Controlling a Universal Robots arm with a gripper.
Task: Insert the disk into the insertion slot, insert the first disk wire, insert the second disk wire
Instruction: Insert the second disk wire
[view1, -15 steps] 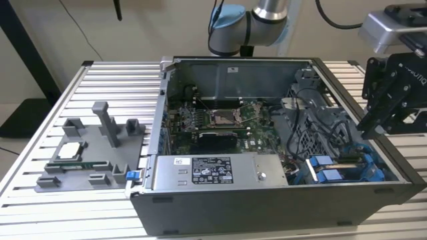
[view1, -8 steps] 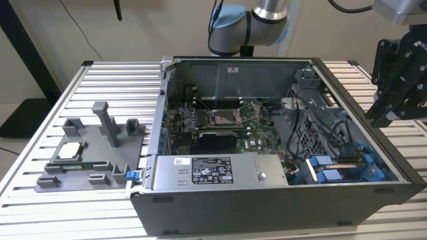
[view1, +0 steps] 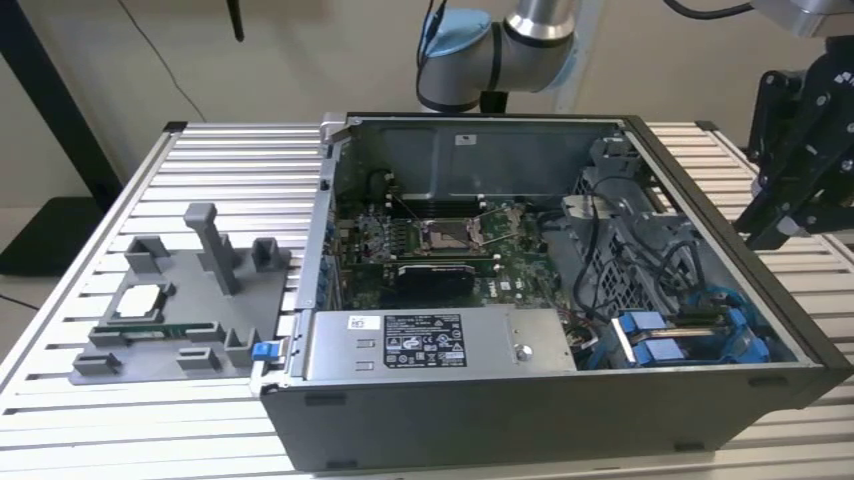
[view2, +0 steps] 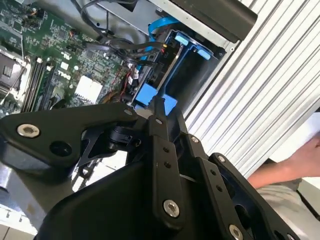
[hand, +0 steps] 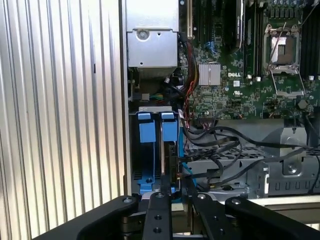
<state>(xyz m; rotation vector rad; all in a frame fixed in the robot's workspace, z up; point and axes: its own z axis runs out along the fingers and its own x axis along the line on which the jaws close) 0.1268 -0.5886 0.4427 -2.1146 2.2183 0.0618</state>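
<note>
fingers (hand: 167, 192): opening cannot be told, nothing seen held | insertion slot (hand: 150, 150): blue-railed bay, just beyond fingers | tabletop (hand: 60, 125): ribbed, beside the case

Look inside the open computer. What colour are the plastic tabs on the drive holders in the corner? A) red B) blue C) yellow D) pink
B: the plastic tabs on the drive holders are bright blue in both wrist views, and the exterior view shows blue parts in that corner of the computer case.
</note>
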